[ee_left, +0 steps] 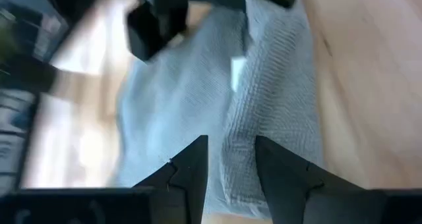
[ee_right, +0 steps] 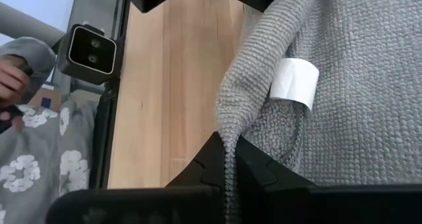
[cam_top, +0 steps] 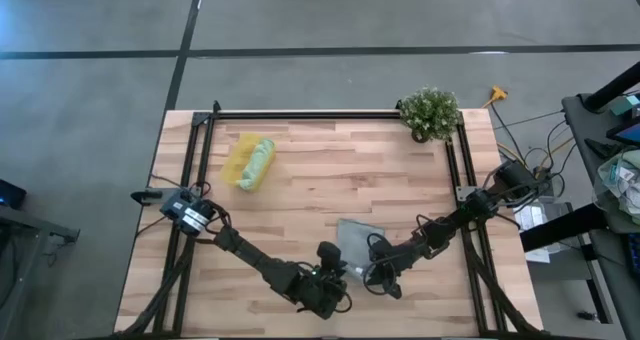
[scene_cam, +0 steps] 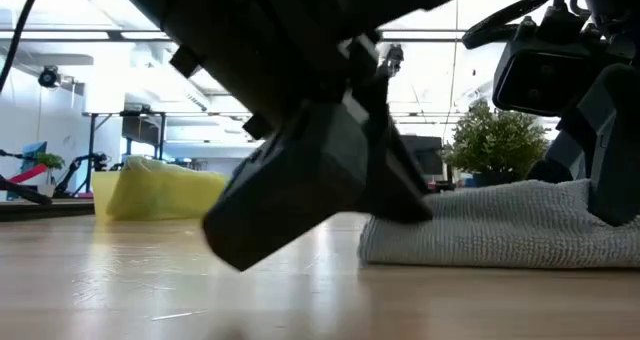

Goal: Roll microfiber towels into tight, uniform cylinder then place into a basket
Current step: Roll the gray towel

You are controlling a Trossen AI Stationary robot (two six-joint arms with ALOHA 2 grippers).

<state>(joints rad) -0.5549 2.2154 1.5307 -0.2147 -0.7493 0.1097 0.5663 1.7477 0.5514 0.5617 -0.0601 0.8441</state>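
The grey-blue towel (cam_top: 358, 242) lies near the table's front edge, with one side folded over and a white tag (ee_right: 295, 82) showing. My right gripper (ee_right: 227, 159) is shut on the towel's edge at its near right. My left gripper (ee_left: 231, 159) is open at the towel's near left. Its fingers stand on either side of the edge of the folded-over part (ee_left: 264, 85). The light green towel (cam_top: 260, 164) lies rolled in the yellow basket (cam_top: 240, 160) at the far left. My left gripper points its fingertips (ee_left: 194, 161) slanting down at the towel's folded edge, with the cloth between them; I cannot tell whether they touch it. My right gripper pinches the towel's edge (ee_right: 227, 135) between its two fingertips, and a ridge of cloth is drawn up to them. The rest of the towel lies on the table.
A potted plant (cam_top: 430, 112) stands at the far right corner. A black frame rail (cam_top: 300, 115) runs round the table. A small camera box (ee_right: 92, 51) sits at the table's edge, with a person (ee_right: 26, 118) beyond it. Bare wood lies between basket and towel.
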